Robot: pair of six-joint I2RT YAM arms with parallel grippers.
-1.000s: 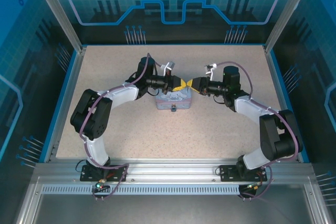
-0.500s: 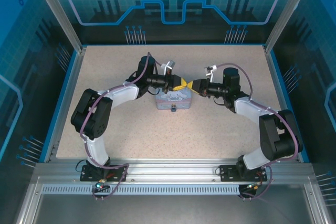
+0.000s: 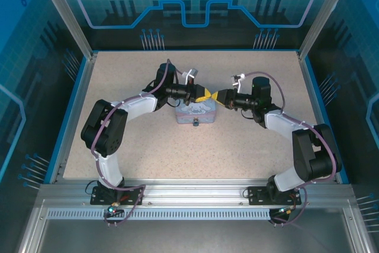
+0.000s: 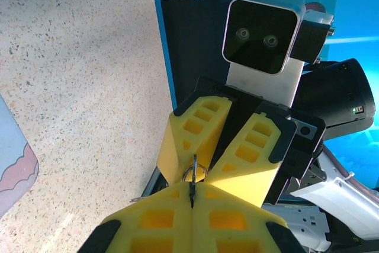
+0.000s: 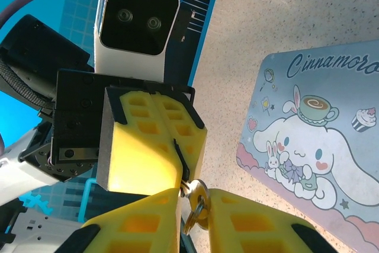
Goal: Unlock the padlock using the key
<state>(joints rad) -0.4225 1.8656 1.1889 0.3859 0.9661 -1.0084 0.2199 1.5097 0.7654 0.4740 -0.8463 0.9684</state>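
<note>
The two grippers meet tip to tip above the far edge of the tin [image 3: 195,111]. My left gripper [image 3: 204,95] is shut on the key [image 5: 181,159], a thin dark sliver pinched between its yellow fingers [image 4: 148,217]; the padlock hangs on the tin's front. The key [image 5: 201,194] sticks out of these fingers, with its round silver head and wire ring [image 5: 193,220] towards the right arm. My right gripper [image 5: 195,199] has its jaws narrowly apart around the key's head. The ring [image 4: 194,172] also shows just past my left gripper [image 4: 192,186].
The pale blue tin with a white cartoon figure [image 5: 320,146] lies flat on the speckled table [image 3: 118,140], just below both grippers. Blue walls and a metal frame [image 3: 314,25] close in the table at the back and sides.
The right gripper has stayed with its tips at the left gripper's. Its jaws have narrowed around the key's head. The left arm has stayed put.
</note>
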